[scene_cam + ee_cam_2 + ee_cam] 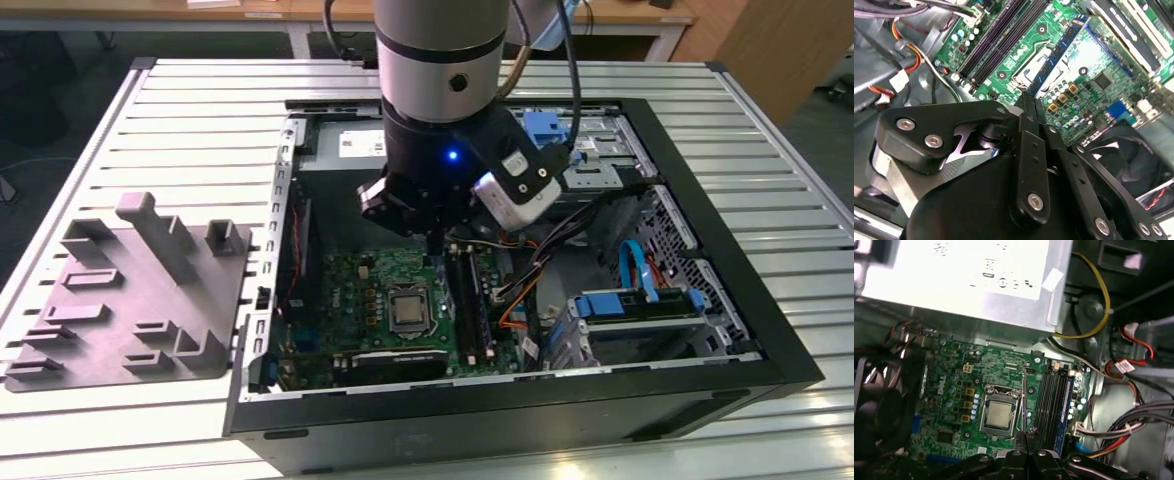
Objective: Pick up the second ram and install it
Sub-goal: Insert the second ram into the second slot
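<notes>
Status: fingers point(1029, 140) closed on the second ram point(1061, 54), which hangs over the motherboard point(954, 405) close to the memory slots point(1050, 400). Risk: if the stick is tilted or off-line with its slot, pressing would jam it or flex the board.

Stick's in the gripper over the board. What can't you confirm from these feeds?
- How far the second ram stands above the RAM slots: that is hard to judge in the exterior view.
- Slot latches, open or closed: too small in the first wrist view.
</notes>
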